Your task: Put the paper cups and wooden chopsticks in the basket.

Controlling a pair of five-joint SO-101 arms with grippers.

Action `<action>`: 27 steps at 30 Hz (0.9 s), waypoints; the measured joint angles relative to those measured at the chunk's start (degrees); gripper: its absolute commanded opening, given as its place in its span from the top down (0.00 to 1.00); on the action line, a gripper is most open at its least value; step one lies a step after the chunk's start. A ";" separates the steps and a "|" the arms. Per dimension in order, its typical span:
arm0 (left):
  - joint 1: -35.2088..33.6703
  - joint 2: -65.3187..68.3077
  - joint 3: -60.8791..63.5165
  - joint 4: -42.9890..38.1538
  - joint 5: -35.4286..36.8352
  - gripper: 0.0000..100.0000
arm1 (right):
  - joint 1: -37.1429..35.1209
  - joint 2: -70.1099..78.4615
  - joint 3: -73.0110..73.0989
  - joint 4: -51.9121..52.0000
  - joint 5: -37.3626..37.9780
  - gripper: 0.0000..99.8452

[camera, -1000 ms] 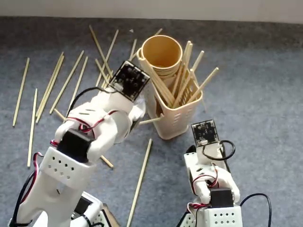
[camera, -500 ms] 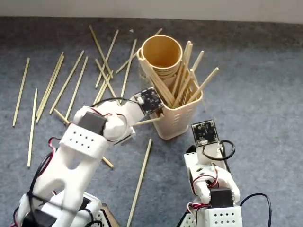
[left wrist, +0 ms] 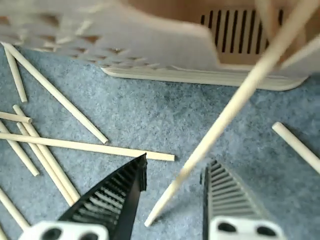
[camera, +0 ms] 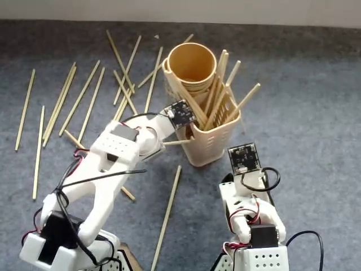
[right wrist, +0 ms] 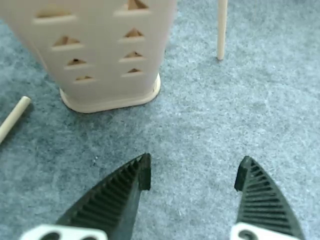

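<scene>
Many wooden chopsticks (camera: pixel 58 104) lie loose on the grey table (camera: pixel 304 141) in the upper left of the high view, while the paper cups (camera: pixel 192 61) stand stacked in the basket (camera: pixel 211 144) at centre. The left hand (left wrist: pixel 177 162) sits at the basket's left wall, fingers spread around one slanting chopstick (left wrist: pixel 235 105) without pinching it. The right hand (right wrist: pixel 195 159) hangs released below the basket. The chopstick stage looks underway; next, the left hand must clench that stick and lift it over the rim
</scene>
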 measured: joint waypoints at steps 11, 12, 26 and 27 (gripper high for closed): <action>-8.88 0.97 0.00 0.26 -5.54 0.90 | 0.00 0.00 0.00 0.00 0.00 0.72; -10.55 0.97 0.00 1.05 -6.51 0.90 | 0.00 0.00 0.00 0.00 0.00 0.72; -21.45 -1.85 -1.67 8.70 -9.67 0.89 | 0.00 0.00 0.00 0.00 0.00 0.72; -19.87 -2.90 -2.81 9.76 -8.62 0.89 | 0.00 0.00 0.00 0.00 0.00 0.72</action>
